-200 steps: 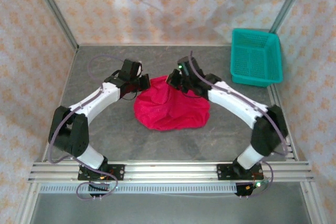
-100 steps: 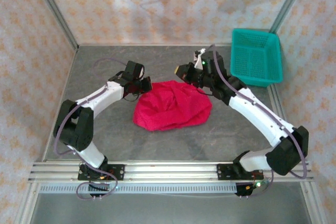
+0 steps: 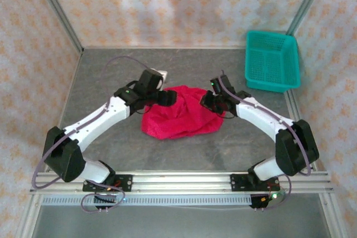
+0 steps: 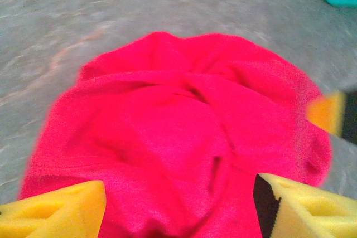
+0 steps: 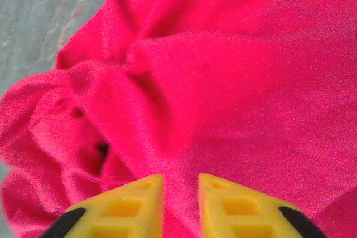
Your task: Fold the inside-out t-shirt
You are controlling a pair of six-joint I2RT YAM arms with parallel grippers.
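A flat grey stone-look table [image 3: 111,76] is closed in on three sides by pale patterned walls [image 3: 50,54], with a ribbed aluminium rail [image 3: 178,181] along the near edge where both arms are bolted. A teal plastic mesh basket [image 3: 272,59] sits in the far right corner, close to the right wall and well apart from everything else. Bare table lies open behind the garment, along the whole left side, and in a broad strip between the garment and the rail.

The plain crimson-red cloth t-shirt [image 3: 181,112] lies about mid-table between the two arms, bunched into a rounded, crumpled heap. Its near edge is fairly straight and its far edge is humped. No sleeve or collar can be made out. Soft ridges and deep creases cross the top, and the right wrist view shows a small dark hollow among gathered folds on one side.

The left gripper [image 4: 178,207] hovers at the heap's far left edge, its yellow foam fingers spread wide with cloth showing below them; that view is blurred. The right gripper [image 5: 181,199] sits over the heap's far right edge, its yellow fingers only a narrow gap apart, red cloth visible through the gap
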